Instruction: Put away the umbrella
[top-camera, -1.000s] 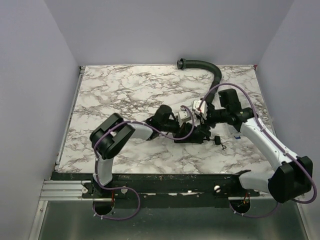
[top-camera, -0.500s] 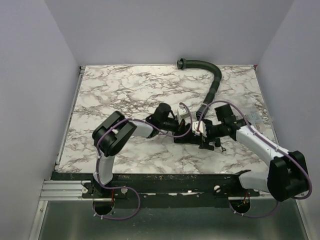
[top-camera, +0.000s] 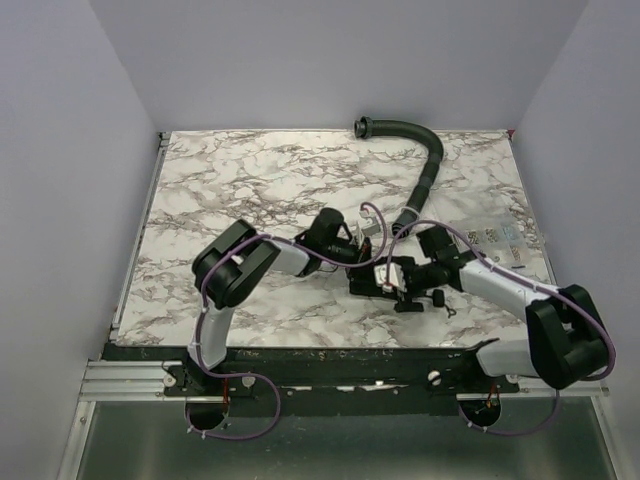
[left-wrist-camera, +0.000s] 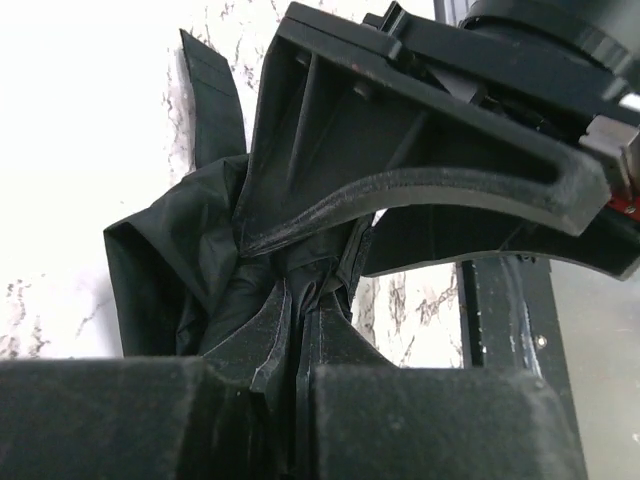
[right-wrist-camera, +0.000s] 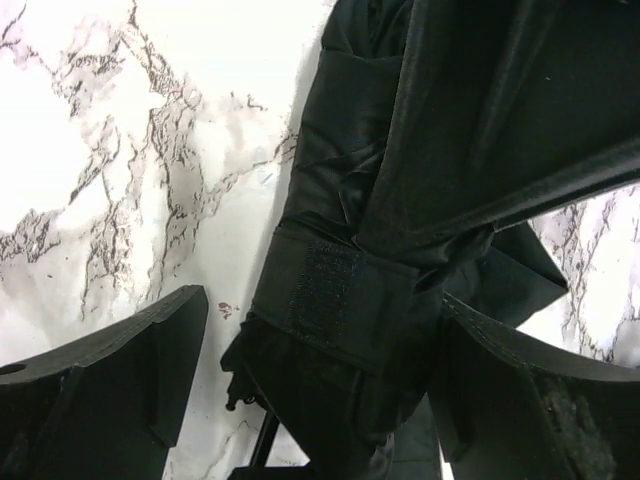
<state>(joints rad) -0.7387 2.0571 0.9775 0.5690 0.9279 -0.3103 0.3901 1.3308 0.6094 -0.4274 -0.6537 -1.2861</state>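
Note:
The umbrella (top-camera: 384, 276) is a short black bundle lying on the marble table, wrapped by a Velcro strap (right-wrist-camera: 325, 285). My left gripper (top-camera: 362, 258) comes in from the left and is shut on a fold of its black fabric (left-wrist-camera: 170, 262); the fingertips (left-wrist-camera: 262, 340) pinch the cloth between them. From the right, my right gripper (top-camera: 402, 281) stands open astride the bundle (right-wrist-camera: 360, 180). Its left finger (right-wrist-camera: 120, 370) is clear of the fabric, while the right finger (right-wrist-camera: 500, 380) lies against it. The umbrella's shaft shows a little.
A black ribbed hose (top-camera: 425, 165) curves from the table's back edge down towards the right arm. A clear packet (top-camera: 497, 238) lies at the right. A small black piece (top-camera: 438, 297) sits just right of the bundle. The black front rail (top-camera: 330, 362) runs in front of both arms.
The right arm has come nearer, dropping its gripper from beside the hose onto the bundle, its jaws narrowing a little. The left gripper has kept its hold, shifting slightly right.

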